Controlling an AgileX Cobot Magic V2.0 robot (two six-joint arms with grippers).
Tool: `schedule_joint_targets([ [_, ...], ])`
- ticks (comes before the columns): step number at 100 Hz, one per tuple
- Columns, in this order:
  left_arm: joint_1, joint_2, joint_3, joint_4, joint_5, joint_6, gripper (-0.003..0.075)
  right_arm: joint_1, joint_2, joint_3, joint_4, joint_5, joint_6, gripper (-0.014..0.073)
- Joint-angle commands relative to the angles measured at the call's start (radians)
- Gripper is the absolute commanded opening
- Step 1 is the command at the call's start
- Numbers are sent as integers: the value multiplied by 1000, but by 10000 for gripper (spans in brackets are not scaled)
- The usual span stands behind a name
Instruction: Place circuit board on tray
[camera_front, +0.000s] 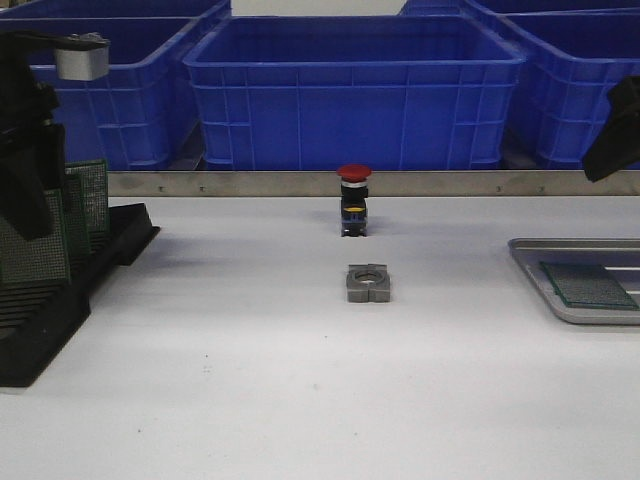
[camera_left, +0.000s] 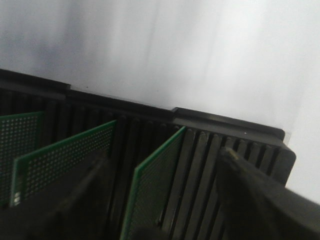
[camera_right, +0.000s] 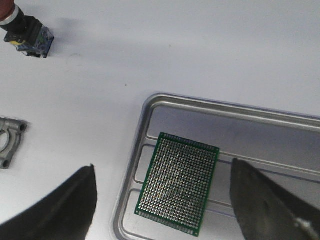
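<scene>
On the right of the white surface (camera_front: 250, 400): the tray (camera_front: 560, 300), silver-grey with a raised rim and ridged bottom, runs off the front view's right edge.
Circuit board: a green perforated circuit board (camera_right: 179, 182) lies flat inside the tray, near its left rim, touching the ridged bottom; nothing grips it.
Right pincer: the right pincer (camera_right: 162, 210) hangs above the tray with its fingers (camera_right: 60, 210) apart, one over the bare surface beside the tray, the other over the tray's bottom; the board shows between them, untouched.
Left pincer: the left pincer (camera_left: 160, 200) is low over the black slotted rack (camera_front: 90, 260) at the left; its fingers stand apart on either side of an upright board, and I cannot tell whether they touch it.
Rack contents: several green boards (camera_left: 60, 160) stand upright in separate slots.
Middle of the surface: a red-capped push button (camera_front: 354, 200) stands upright, and nearer the camera lies a grey metal bracket (camera_front: 368, 283), apart from it.
Behind: blue plastic bins (camera_front: 350, 90) line the far edge.
</scene>
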Motion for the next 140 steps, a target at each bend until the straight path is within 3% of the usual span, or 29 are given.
schedule_joint_targets([
  [1,3,-49,-24,-24,57,-10,232,-5,-43,-27,24,-25,-6,568],
  [16,3,-49,-24,-24,57,-10,-20,-5,-43,-27,24,-23,-6,568],
  [58,-1,-104,-52,-35,57,-10,-20,-5,-43,-27,23,2,-25,568],
  [93,-18,-227,-54,-326,57,0,-20,12,-51,-30,24,194,-118,568],
  [106,-83,-229,-54,-413,57,58,-20,77,-69,-39,32,248,-258,568],
  [140,-295,-229,-54,-435,48,83,-20,314,-98,-49,171,319,-630,568],
])
